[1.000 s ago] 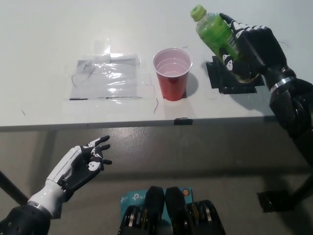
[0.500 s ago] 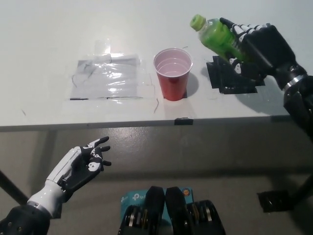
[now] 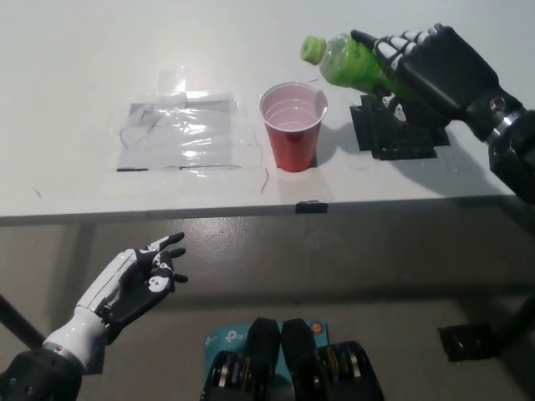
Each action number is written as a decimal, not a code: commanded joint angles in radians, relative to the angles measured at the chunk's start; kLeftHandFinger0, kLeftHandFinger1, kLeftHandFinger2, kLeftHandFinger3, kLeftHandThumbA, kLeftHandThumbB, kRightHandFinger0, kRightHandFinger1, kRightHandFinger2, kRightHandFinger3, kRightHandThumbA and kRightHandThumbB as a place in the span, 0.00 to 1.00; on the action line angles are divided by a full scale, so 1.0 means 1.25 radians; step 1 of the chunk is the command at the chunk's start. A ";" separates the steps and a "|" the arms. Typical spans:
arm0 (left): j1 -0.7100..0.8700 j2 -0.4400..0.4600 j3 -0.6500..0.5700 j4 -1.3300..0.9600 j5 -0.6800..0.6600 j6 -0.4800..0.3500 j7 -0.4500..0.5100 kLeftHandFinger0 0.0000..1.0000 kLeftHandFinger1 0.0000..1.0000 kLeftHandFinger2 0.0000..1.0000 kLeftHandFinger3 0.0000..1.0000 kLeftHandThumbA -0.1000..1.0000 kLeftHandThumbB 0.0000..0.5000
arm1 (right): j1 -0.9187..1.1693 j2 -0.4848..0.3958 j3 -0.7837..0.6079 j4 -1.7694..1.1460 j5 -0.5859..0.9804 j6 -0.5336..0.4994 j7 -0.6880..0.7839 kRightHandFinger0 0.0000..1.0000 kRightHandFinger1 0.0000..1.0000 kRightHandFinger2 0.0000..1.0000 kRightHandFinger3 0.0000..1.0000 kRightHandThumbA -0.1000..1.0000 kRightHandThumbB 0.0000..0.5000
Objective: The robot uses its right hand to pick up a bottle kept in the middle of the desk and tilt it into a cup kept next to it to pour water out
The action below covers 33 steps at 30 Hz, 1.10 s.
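White desk surface [image 3: 100, 50] fills the upper part of the head view, its front edge running across the middle, with grey floor [image 3: 334, 267] below it. On the left of the desk lies a clear plastic sheet [image 3: 180, 134] held down with tape, flat and wrinkled. On the right, a patch of black tape [image 3: 393, 138] marks the desk, lying beneath the black right hand [image 3: 439, 67], whose arm comes in from the right edge. That hand is wrapped around a green bottle [image 3: 347, 63], fingers closed across its body, and carries it clear of the desk. The bottle lies tipped nearly onto its side, its green cap [image 3: 313, 48] pointing to picture left and sitting just above and beyond the far right rim of a red cup [image 3: 292, 138]. The cup stands upright near the middle of the desk, between the plastic sheet and the black tape, its pale inside showing. Whether any liquid leaves the bottle cannot be told. Off the desk at lower left, the white left hand [image 3: 138, 280] rests in the air above the floor, palm facing inward, fingers spread apart and holding nothing.
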 commanded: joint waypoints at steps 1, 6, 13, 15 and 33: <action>-0.019 0.029 -0.004 -0.025 -0.002 -0.003 -0.022 0.74 0.93 1.00 1.00 0.61 0.36 | -0.073 -0.016 -0.012 -0.026 -0.043 -0.033 -0.031 0.00 0.00 0.25 0.23 0.00 0.50; -0.028 0.027 -0.007 -0.027 0.001 0.000 -0.022 0.74 0.92 1.00 1.00 0.61 0.37 | -0.089 -0.035 0.013 -0.022 -0.113 -0.053 -0.053 0.00 0.01 0.29 0.24 0.03 0.51; -0.031 0.028 -0.005 -0.035 -0.006 0.011 -0.025 0.76 0.95 1.00 1.00 0.62 0.36 | -0.152 -0.088 0.050 0.001 -0.167 -0.139 -0.061 0.00 0.00 0.26 0.36 0.06 0.49; -0.036 0.032 -0.005 -0.035 -0.009 0.013 -0.029 0.78 0.97 1.00 1.00 0.62 0.35 | -0.160 -0.090 0.050 0.010 -0.170 -0.155 -0.079 0.00 0.00 0.22 0.38 0.05 0.47; -0.033 0.036 -0.010 -0.059 0.002 0.029 -0.028 0.81 0.99 1.00 1.00 0.60 0.23 | -0.253 -0.118 0.158 0.011 -0.261 -0.163 -0.141 0.00 0.01 0.28 0.14 0.18 0.48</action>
